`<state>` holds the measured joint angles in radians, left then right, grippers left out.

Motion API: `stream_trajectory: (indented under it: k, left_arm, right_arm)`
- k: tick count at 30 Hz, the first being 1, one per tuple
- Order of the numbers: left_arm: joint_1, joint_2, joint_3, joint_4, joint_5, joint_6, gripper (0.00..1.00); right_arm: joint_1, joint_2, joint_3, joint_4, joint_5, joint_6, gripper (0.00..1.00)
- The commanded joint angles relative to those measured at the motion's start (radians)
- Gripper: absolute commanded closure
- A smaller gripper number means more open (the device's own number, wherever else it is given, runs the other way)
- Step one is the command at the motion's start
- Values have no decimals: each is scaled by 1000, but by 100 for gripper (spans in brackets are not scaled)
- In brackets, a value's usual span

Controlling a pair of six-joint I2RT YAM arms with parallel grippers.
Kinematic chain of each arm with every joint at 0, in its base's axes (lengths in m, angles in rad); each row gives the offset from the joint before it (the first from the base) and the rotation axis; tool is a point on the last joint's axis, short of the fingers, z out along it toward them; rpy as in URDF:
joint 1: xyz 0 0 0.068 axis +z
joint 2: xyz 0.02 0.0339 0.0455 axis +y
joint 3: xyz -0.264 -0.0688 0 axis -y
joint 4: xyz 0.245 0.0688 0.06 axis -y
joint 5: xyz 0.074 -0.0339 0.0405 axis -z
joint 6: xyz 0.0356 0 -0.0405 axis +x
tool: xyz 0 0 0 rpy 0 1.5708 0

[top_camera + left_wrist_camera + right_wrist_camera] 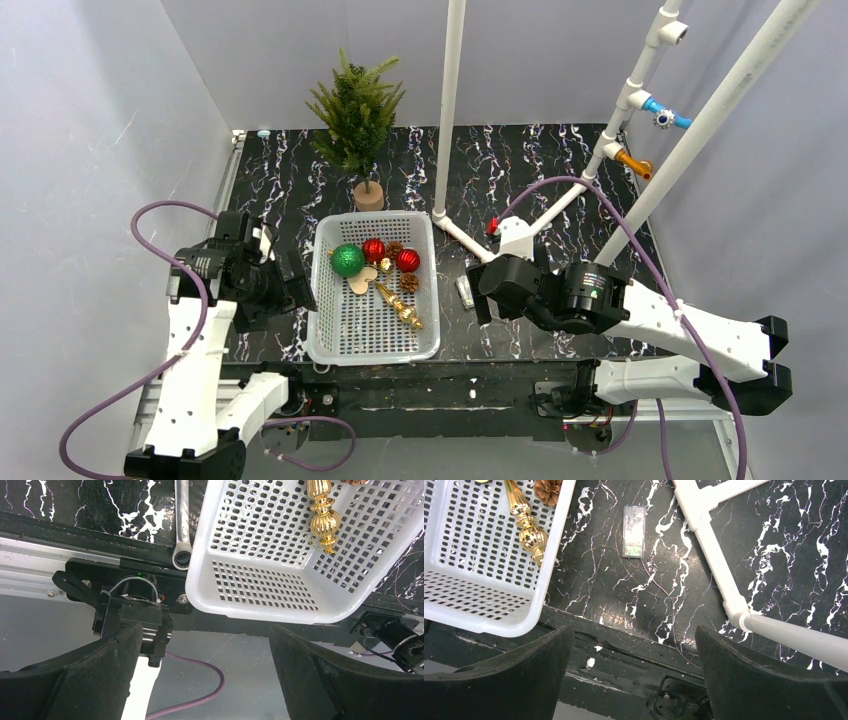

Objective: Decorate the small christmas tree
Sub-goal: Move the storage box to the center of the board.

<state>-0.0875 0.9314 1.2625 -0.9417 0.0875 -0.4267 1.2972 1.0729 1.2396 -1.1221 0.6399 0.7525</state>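
Only the top view shows the tree (357, 110): a small, bushy green conifer with a thin trunk and a round tan base. It stands upright on the bench (560, 170), just behind the basket (375, 352). The basket holds a green ball (348, 260), two red balls and a gold finial (400, 305).

Only the left wrist view shows a spanner (182, 525) beside the basket's near left corner. The right wrist view shows a small clear box (633, 531) to the right of the basket.

The left fingers (90, 675) and right fingers (509, 670) are spread wide and empty.

Both wrist views cut off the basket's far half. The tan pieces among the balls are hard to make out.
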Motion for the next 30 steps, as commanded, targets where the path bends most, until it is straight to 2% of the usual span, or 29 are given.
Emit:
stream_trajectory:
  k: [1, 16, 22, 26, 30]
  left_arm:
    - [-4, 4, -13, -121, -3, 6, 0]
    - [-3, -21, -35, -137, 68, 42, 1]
    - [-6, -102, -133, -169, 50, 44, 0]
    - [-7, -150, -253, -86, 96, 41, 1]
    - [-11, -123, -363, 93, 166, -4, 3]
  right_arm:
    - [2, -24, 10, 33, 9, 0, 0]
    - [2, -37, -16, 54, -13, 20, 0]
    - [2, -30, -29, 122, -53, -8, 0]
    - [2, 10, -2, 134, -72, -37, 2]
    - [4, 43, 17, 154, -88, -55, 4]
